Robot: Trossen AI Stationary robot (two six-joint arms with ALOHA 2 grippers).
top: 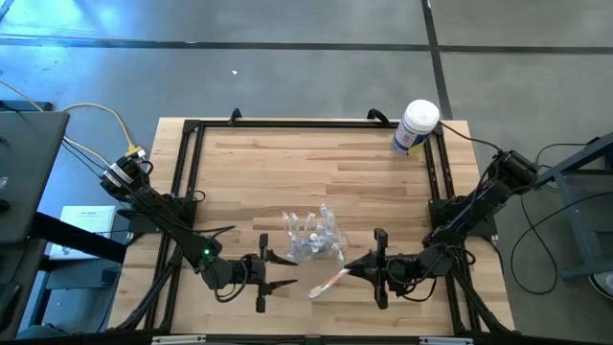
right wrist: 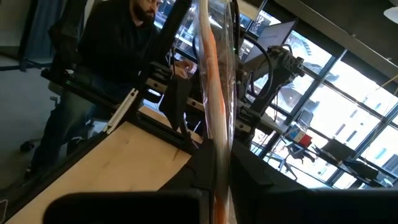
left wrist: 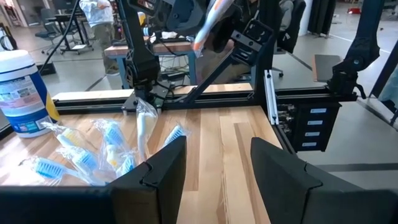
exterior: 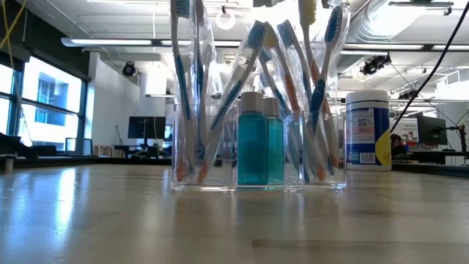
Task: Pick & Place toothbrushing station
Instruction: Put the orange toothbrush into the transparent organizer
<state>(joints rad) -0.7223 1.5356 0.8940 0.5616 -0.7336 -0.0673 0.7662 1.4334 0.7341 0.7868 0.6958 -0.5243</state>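
Holder (exterior: 256, 147) upright mid-table: wrapped toothbrushes (exterior: 192, 81), two teal bottles (exterior: 253, 139). Right gripper (top: 359, 270) clamps toothbrush (top: 328, 283), just beside holder. Left gripper (top: 278, 271) partly open, empty.

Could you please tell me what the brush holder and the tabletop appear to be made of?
The toothbrushing station looks like clear glossy plastic: brushes and teal bottles show through its walls. The table looks like pale wood planks with a smooth sheen, judging by visible grain and seams.

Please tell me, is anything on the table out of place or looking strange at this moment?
One thing stands out: a wrapped toothbrush with an orange handle is out of the small see-through plastic holder, clamped in the shut right gripper beside it. The other brushes stand in the holder. The white cylindrical tub with blue label stands upright at the far edge.
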